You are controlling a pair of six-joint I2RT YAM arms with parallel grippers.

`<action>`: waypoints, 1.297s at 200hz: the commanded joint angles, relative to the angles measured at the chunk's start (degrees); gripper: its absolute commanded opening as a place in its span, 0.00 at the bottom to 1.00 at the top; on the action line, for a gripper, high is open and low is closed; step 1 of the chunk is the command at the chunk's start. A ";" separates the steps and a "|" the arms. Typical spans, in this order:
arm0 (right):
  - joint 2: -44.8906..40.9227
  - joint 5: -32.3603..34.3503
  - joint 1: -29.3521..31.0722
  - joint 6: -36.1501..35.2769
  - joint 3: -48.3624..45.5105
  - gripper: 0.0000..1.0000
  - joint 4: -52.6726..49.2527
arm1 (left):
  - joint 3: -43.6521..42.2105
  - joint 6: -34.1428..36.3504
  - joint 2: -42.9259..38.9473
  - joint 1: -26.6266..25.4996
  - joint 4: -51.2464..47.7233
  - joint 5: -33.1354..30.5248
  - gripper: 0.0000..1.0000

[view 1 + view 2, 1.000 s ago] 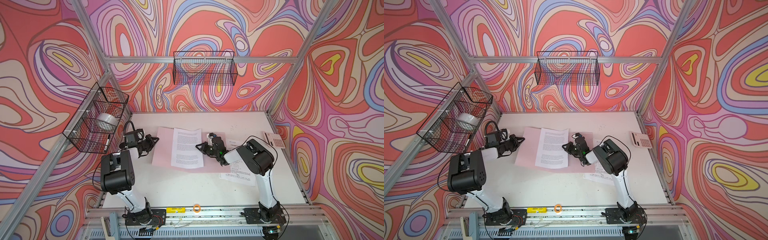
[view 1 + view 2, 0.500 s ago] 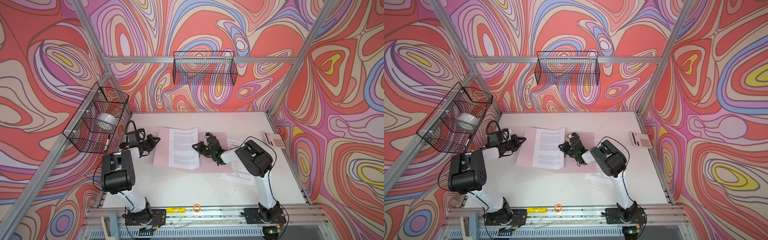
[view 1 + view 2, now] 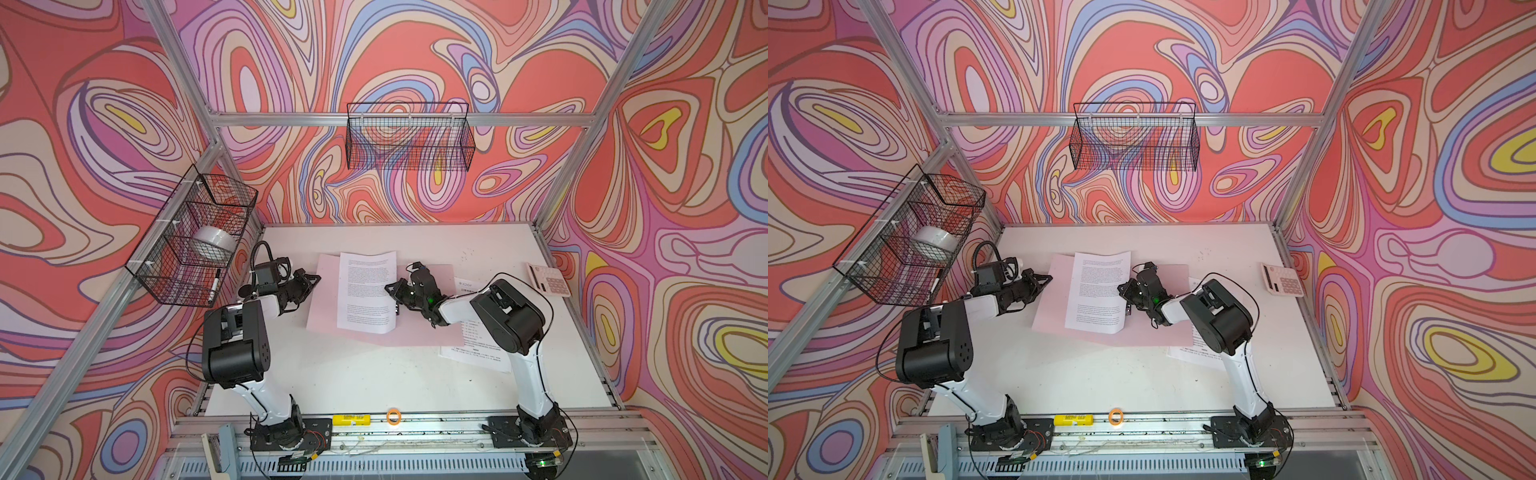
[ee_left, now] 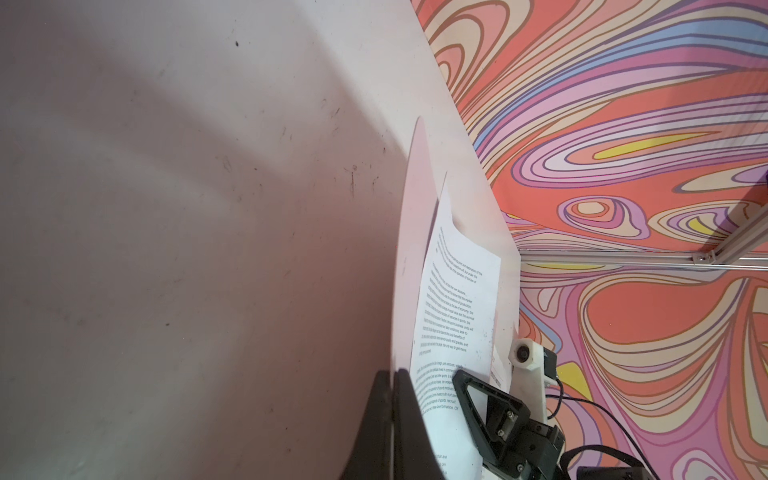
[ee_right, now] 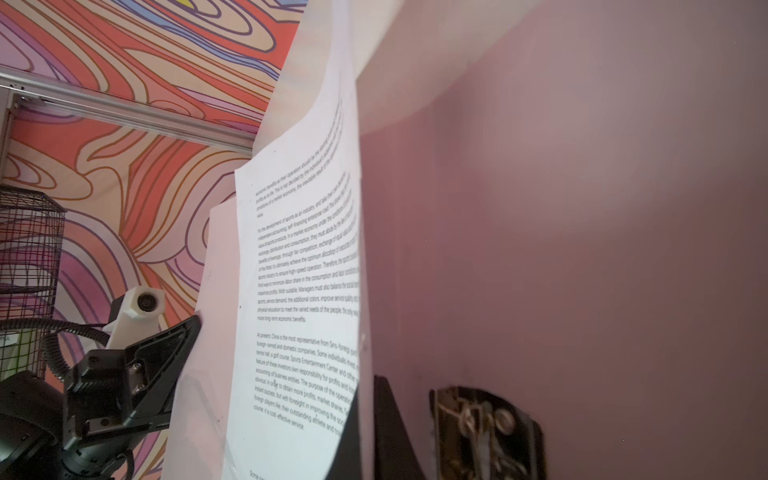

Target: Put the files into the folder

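The pale-pink folder lies open at mid-table, its left side raised. One of the files, a white sheet of dense text, rests on its left half. My right gripper is shut on that sheet's right edge, close to the folder's metal clip. My left gripper is shut on the folder's left edge. More of the files lie on the table to the right, partly under the folder and my right arm.
A pinkish calculator sits at the table's right edge. A wire basket with a tape roll hangs on the left wall, another basket on the back wall. A yellow block and an orange ring lie on the front rail.
My right gripper has drawn the sheet a little leftward over the folder's left half. The left gripper has stayed at the folder's edge.
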 commanded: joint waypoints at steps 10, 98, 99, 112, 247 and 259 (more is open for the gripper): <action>0.17 -0.32 0.38 0.99 1.10 0.00 0.56 | 0.26 0.99 -0.68 -0.41 -1.22 -0.59 0.00; 3.74 -3.32 1.56 3.88 2.89 0.00 4.19 | 0.60 1.26 -0.54 -0.41 -2.28 -0.77 0.00; 3.78 -3.35 1.57 3.86 2.92 0.00 4.20 | 0.56 1.26 -0.52 -0.42 -2.28 -0.77 0.00; 4.15 -3.63 1.75 3.70 3.28 0.00 4.30 | 0.57 1.26 -0.57 -0.38 -2.28 -0.77 0.00; 7.34 -3.11 4.98 5.66 6.25 0.00 4.83 | 0.79 0.99 -0.24 -0.40 -2.62 -1.07 0.00; 7.72 -2.96 5.32 6.40 6.54 0.00 4.66 | 0.87 0.99 -0.35 -0.42 -2.80 -1.14 0.00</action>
